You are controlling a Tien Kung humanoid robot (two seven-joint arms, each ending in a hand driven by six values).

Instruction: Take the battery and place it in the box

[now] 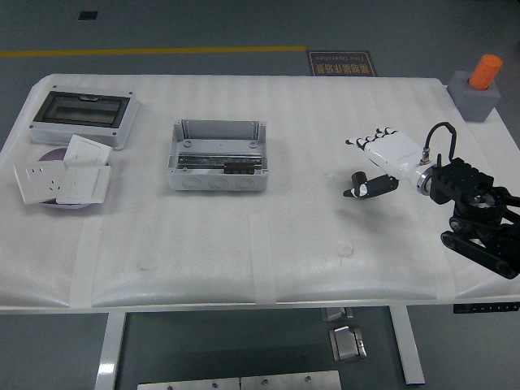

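Note:
The grey open box [215, 130] stands on the white table, left of centre. A small dark battery [240, 168] lies inside it near the front wall. My right hand [363, 162], white with black fingertips, hangs just above the table well to the right of the box. Its fingers are spread and it holds nothing. The black right arm [479, 219] comes in from the right edge. The left arm is out of view.
A grey enclosure with a clear lid [81, 115] sits at the back left. White switch plates on a purple disc [63, 179] lie at the left edge. A grey block with an orange cylinder [479, 85] stands at the back right corner.

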